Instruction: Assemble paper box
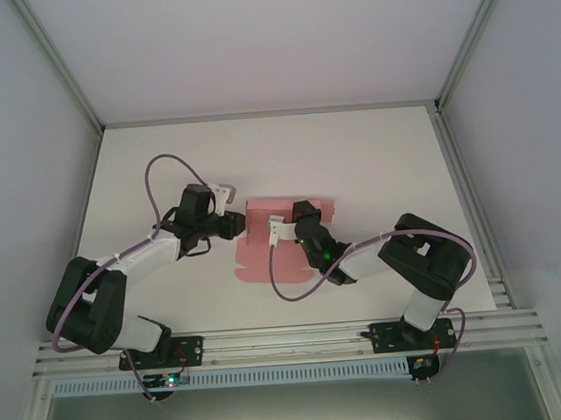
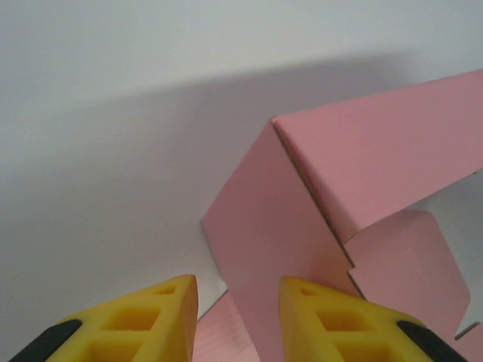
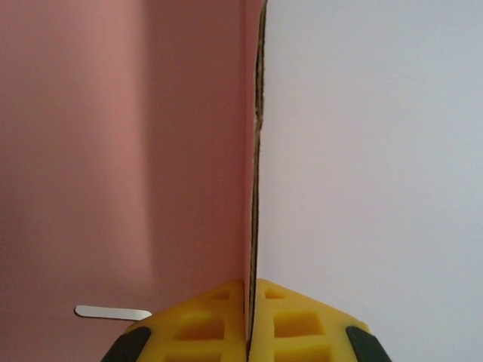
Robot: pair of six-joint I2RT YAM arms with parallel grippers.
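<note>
My right gripper [image 3: 250, 290] is clamped tight on the paper box [image 3: 128, 151]: its two yellow fingers [image 3: 204, 324], moulded plastic with square hollows and dark insets at their outer corners, meet on a thin upright panel, and I see that panel edge-on as a straight line with a raw brownish cut edge. To the left of that edge the card is plain matte pink, smooth, with one narrow pale slit low down. To its right is the plain white background [image 1: 353, 148]. My left gripper [image 2: 238, 280] is spread apart and grips nothing. Its yellow fingertips stand either side of a gap, and a raised pink wall rises just beyond them. From that wrist the box looks half formed, with one panel standing and folded at a crisp crease into a second, and a rounded flap lying flat on the table below. From above, the pink card sits near the middle of the table between the two arms, part standing and part still flat with die-cut flaps, and both grippers are at its raised portion.
</note>
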